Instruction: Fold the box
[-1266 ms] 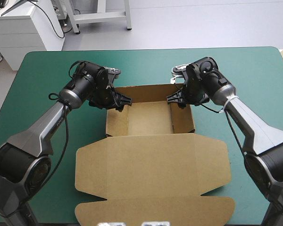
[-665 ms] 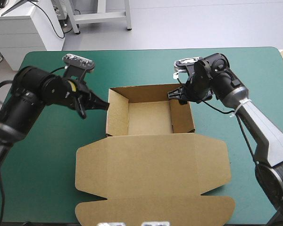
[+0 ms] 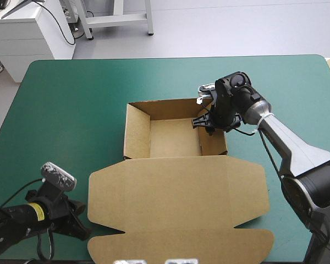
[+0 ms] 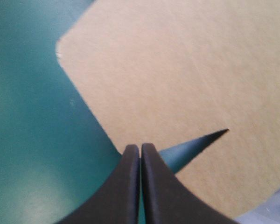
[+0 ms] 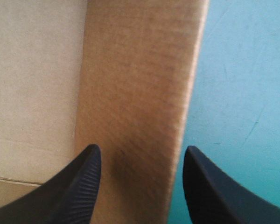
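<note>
Board like this looks light and stiff to us: thin brown sheet that bends freely only along its scored creases and is likely to spring back if a tuck is not seated. The box sits at the middle of the teal-green cover. Its tray has four walls raised, and the lid lies flat on the table, stretching from the tray toward 6 o'clock.

The right gripper is at the tray's 2 o'clock corner. Its wrist view shows the black fingers spread, with the right wall standing between them; whether either finger touches the board we cannot tell. The left gripper is low at the lid's 8 o'clock side. Its fingers are pressed together into one point and hold nothing, and that point aims at the narrow notch cut into the edge of the board.

We judge the best hold to be a pinch across a wall's top edge, near a corner where the folds brace it. For the lid, we would take the free edge at 6 o'clock, close to a corner. Being so light, the box may slide on the cover when pushed, so one gripper should steady the tray. A hard squeeze at mid-panel could dent the board.
</note>
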`<move>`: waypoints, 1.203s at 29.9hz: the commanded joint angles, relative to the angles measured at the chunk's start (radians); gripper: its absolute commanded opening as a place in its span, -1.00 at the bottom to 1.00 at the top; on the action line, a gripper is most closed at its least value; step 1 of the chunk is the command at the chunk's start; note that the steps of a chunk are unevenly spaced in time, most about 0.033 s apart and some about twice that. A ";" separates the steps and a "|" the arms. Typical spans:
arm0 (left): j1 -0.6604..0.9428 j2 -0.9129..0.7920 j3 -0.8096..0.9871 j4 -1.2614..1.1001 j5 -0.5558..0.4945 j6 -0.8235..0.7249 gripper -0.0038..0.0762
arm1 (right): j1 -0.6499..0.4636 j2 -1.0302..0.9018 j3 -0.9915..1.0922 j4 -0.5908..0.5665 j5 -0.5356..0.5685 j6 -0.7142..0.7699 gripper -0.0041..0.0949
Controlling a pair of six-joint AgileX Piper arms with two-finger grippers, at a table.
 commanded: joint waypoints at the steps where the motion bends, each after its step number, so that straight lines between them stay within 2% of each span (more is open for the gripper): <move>1: -0.003 -0.070 0.062 -0.104 -0.067 0.118 -0.92 | -0.004 -0.025 -0.023 0.039 0.010 -0.001 -0.02; 11: -0.003 -0.155 0.236 -0.095 -0.072 0.155 -0.92 | -0.004 -0.002 -0.018 0.066 0.010 -0.009 -0.32; 14: -0.003 -0.159 0.245 -0.095 -0.092 0.155 -0.92 | -0.004 -0.002 -0.018 0.062 0.010 -0.025 -0.54; 17: -0.003 -0.159 0.245 -0.095 -0.092 0.155 -0.92 | -0.004 -0.002 -0.018 0.062 0.010 -0.032 -0.93; 27: -0.003 -0.159 0.245 -0.095 -0.092 0.155 -0.92 | -0.027 -0.008 -0.018 -0.011 0.010 -0.028 -0.96; 33: -0.003 -0.159 0.245 -0.095 -0.092 0.156 -0.92 | -0.140 -0.059 -0.018 -0.009 0.010 -0.049 -0.96; 36: -0.003 -0.159 0.245 -0.095 -0.092 0.156 -0.92 | -0.234 -0.099 -0.018 -0.013 0.010 -0.089 -0.96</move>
